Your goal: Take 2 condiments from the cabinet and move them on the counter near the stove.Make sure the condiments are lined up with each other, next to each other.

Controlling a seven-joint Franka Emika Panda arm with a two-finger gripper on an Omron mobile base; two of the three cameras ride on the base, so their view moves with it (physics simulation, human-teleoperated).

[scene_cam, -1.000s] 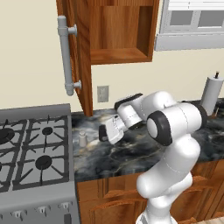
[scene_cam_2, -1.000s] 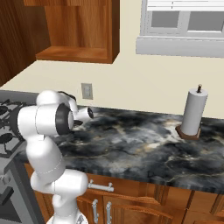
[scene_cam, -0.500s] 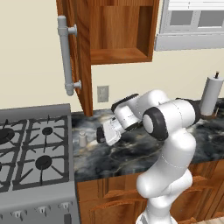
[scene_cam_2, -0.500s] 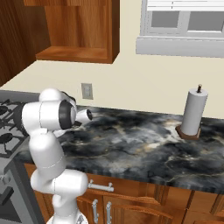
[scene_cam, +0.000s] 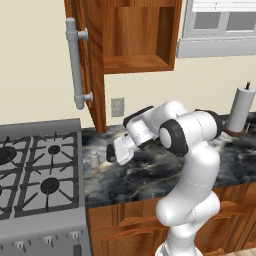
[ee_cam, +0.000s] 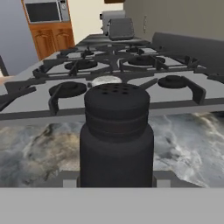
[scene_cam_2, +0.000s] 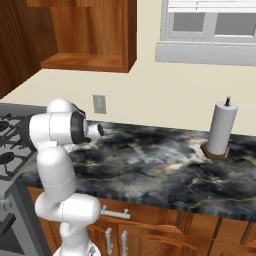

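My gripper [scene_cam: 113,152] is clenched on the black shaker [ee_cam: 116,135], low over the counter [scene_cam: 150,172] close to the stove's [scene_cam: 40,175] right edge. Hand view: black shaker upright, dead centre, perforated cap on top, marbled counter under it, stove grates and burners right behind. The silver shaker's [ee_cam: 106,80] cap top peeks out just behind the black one's cap, so the two line up along my view. From the left base view the silver shaker [scene_cam: 94,158] stands upright on the counter, just beside the stove edge, and the black shaker [scene_cam: 110,153] in my jaws is just right of it, near but apart. Can't tell whether the black one touches the counter. Cabinet [scene_cam: 135,37] above, door [scene_cam: 89,60] swung open with its grey bar handle [scene_cam: 75,62], shelf bare. Towel roll [scene_cam_2: 221,129] on its stand far down the counter, well apart from both shakers. Outlet [scene_cam_2: 99,104] on the wall behind my arm.
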